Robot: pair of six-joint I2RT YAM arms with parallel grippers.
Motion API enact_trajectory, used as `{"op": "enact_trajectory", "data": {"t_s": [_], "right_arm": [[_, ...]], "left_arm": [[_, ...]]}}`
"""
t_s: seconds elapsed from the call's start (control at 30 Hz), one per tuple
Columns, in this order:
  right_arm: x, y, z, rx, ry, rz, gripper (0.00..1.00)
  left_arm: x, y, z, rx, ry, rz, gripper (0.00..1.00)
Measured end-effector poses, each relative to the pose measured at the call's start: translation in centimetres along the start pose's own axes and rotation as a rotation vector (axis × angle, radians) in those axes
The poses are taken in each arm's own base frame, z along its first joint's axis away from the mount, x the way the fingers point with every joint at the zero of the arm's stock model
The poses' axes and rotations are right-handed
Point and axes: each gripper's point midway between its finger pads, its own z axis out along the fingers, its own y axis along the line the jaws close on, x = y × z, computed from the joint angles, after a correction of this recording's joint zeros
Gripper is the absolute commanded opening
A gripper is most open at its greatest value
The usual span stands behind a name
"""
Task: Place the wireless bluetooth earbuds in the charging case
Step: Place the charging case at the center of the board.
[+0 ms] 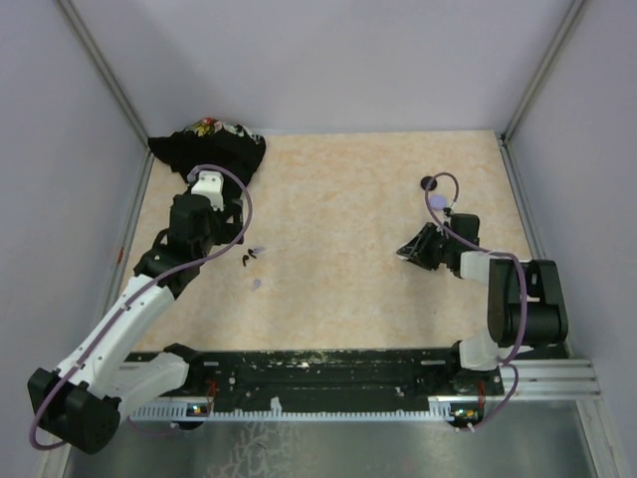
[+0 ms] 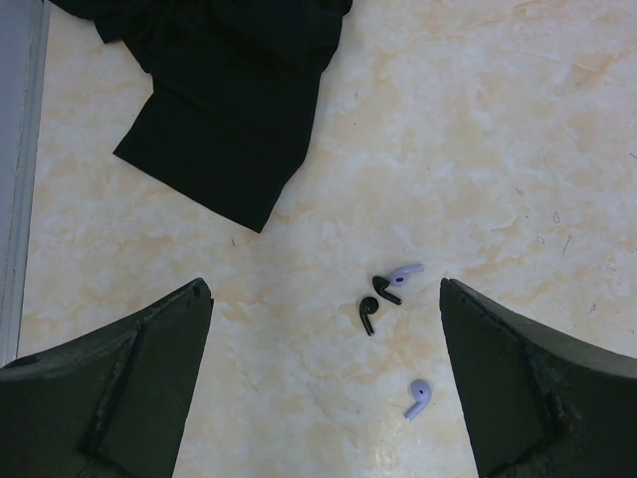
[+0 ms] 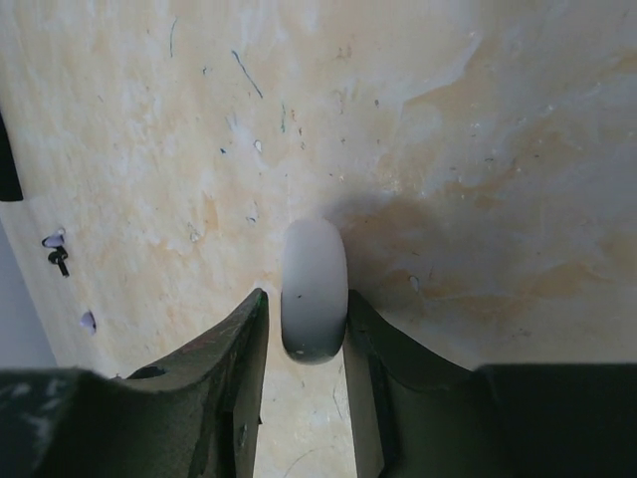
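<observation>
The left pincer [image 2: 325,291] is spread wide and holds nothing. Its wrist view alone makes the earbuds countable: 4 on the desk [image 2: 518,119], with 2 dark earbuds [image 2: 367,316] and 1 lavender earbud [image 2: 405,272] clustered between the fingertips, and a 2nd lavender one [image 2: 418,398] apart at 4 o'clock. A black cloth [image 2: 229,100] lies at 11 o'clock.

The right pincer [image 3: 307,301] is pinching a white round case [image 3: 315,269] edge-on, which only its wrist view shows plainly. The same view catches just 3 earbuds at 9 o'clock, tiny against the desk edge.

From above the earbuds are mere specks beside the left pincer. That view adds 1 small black round piece [image 1: 428,182] at 12 o'clock of the right pincer.
</observation>
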Motion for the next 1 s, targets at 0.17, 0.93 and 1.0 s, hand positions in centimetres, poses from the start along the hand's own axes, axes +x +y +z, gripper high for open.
{"op": "enact_trajectory", "data": {"t_s": [0.17,0.93,1.0], "right_arm": [[-0.4,-0.5,-0.6,0.049,-0.022,-0.013,0.42],[-12.2,0.1,-4.9,0.414,-0.301,-0.290,0.66],[-13.5,0.0,-4.5,0.437,-0.320,-0.309,0.67]], "left_arm": [[0.0,0.1,0.0,0.003,0.002,-0.004,1.00],[-0.2,0.0,-0.1,0.027,-0.004,-0.016,1.00],[-0.2,0.1,-0.1,0.026,-0.003,-0.017,1.00]]}}
